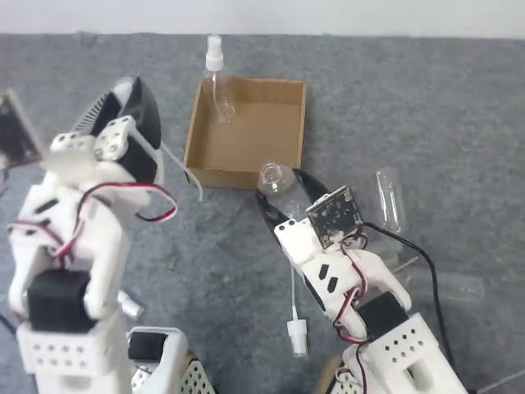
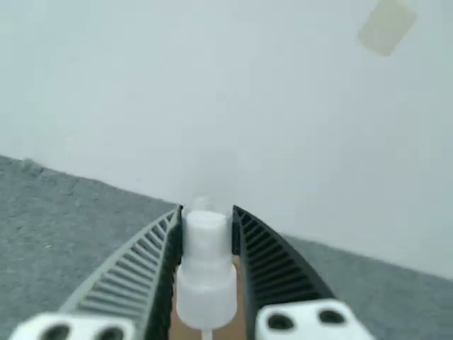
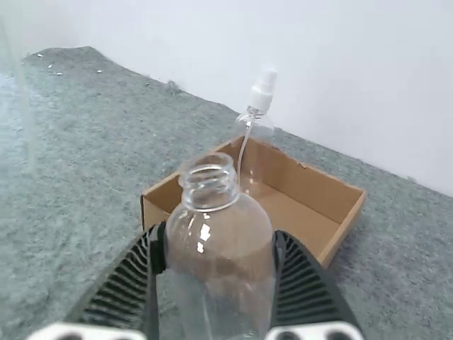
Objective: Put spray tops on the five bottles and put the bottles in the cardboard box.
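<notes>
My right gripper (image 1: 283, 189) is shut on an open clear bottle (image 1: 274, 177), held upright just in front of the cardboard box (image 1: 212, 156); the right wrist view shows its bare neck (image 3: 207, 177) above the fingers (image 3: 145, 273). Over the table's left side, my left gripper (image 1: 125, 92) is raised and shut on a white spray top (image 2: 207, 273), whose thin tube (image 1: 187, 177) hangs toward the box's near left corner. A bottle with a spray top (image 1: 218, 82) stands in the box's far left corner.
A clear bottle (image 1: 390, 199) lies right of the box and another (image 1: 447, 283) lies farther toward the front right. A loose spray top (image 1: 297, 335) lies on the grey carpet by the right arm's base, and a small white part (image 1: 130, 306) lies near the left arm.
</notes>
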Robot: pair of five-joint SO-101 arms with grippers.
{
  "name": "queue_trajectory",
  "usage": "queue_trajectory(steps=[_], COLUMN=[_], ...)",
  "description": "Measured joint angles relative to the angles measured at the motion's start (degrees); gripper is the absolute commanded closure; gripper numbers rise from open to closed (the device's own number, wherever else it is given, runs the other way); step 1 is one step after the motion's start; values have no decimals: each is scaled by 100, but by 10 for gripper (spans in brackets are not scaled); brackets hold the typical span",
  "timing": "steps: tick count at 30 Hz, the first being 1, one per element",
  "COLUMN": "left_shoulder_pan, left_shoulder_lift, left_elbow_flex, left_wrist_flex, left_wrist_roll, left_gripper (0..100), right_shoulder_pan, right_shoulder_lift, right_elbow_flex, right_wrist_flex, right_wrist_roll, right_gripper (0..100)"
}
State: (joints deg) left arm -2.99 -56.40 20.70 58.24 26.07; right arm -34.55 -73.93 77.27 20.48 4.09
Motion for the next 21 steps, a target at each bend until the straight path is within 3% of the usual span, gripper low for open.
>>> queue_trajectory(steps=[6, 21], left_shoulder_pan=[9, 70], left_shoulder_lift=[-413, -1442], left_elbow_flex=[237, 1055], left_wrist_flex=[-18, -923], left_wrist_roll=[255, 378], left_gripper=[987, 987], right_shoulder_pan=[-316, -897], right_shoulder_lift=[0, 0], right_elbow_flex=[316, 686], right_wrist_flex=[-396, -1029], right_wrist_roll=[0, 18], right_gripper=[989, 989])
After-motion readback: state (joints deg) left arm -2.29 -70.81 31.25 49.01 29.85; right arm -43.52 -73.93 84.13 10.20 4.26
